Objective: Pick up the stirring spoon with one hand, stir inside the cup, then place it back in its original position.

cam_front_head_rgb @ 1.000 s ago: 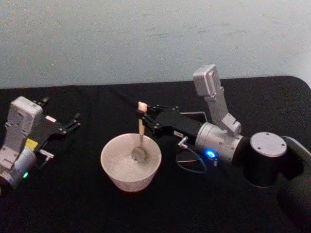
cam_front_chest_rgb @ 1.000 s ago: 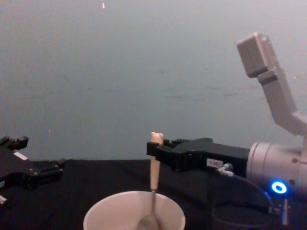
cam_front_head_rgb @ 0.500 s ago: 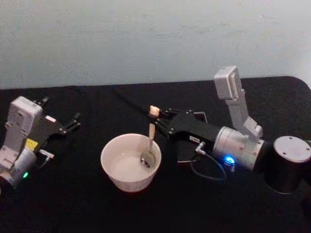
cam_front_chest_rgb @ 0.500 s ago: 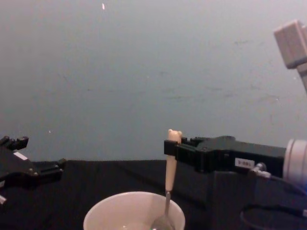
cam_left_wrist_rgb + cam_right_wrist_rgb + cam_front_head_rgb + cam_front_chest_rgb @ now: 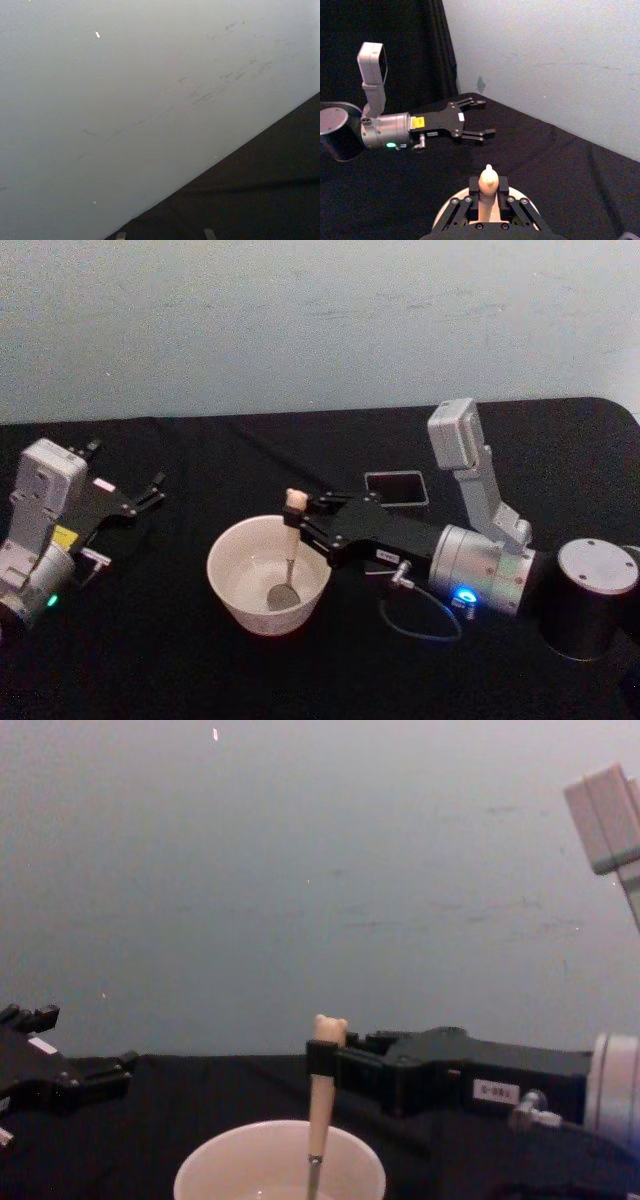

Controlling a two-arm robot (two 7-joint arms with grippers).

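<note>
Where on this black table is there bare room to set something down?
Bare black cloth lies between the open left gripper and the wide cream-white cup, and along the near edge before it. Crowded: the cup's right, with the right gripper holding the bear-topped spoon and the dark square holder.

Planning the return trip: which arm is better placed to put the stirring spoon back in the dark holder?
Right. The right pincer grips the stirring spoon, its bowl in the cup, and the dark holder sits close behind that arm. The left pincer is open, parked far left.
</note>
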